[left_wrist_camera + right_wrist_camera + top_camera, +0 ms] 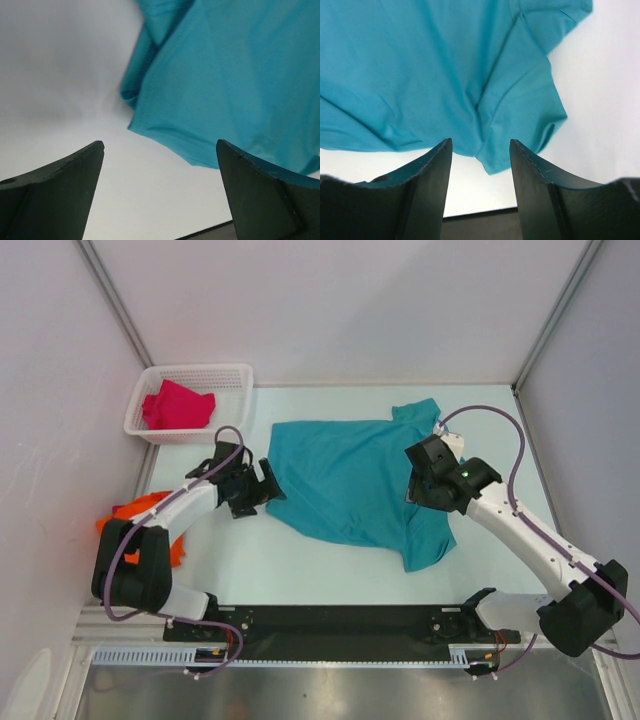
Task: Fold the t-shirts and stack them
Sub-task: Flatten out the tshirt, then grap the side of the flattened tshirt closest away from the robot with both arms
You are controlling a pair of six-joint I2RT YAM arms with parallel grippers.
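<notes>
The teal-blue t-shirt [345, 480] lies spread out flat in the middle of the table, one sleeve at the back right and one at the front right. My left gripper [268, 486] sits at the shirt's left edge, open wide, with mostly bare table between its fingers [65, 190]; the teal cloth [225, 75] reaches in by the right one. My right gripper [412, 483] hovers over the shirt's right side, open, with a teal sleeve [520, 110] just past its tips and nothing clamped. The magenta-red t-shirt [178, 405] is crumpled in the basket. The orange t-shirt [150, 512] lies bunched at the table's left edge.
A white lattice basket [235, 375] stands at the back left corner. White walls close in the table on the left, back and right. A black rail [340, 618] with the arm bases runs along the near edge. A purple cable [500, 420] loops above the right arm.
</notes>
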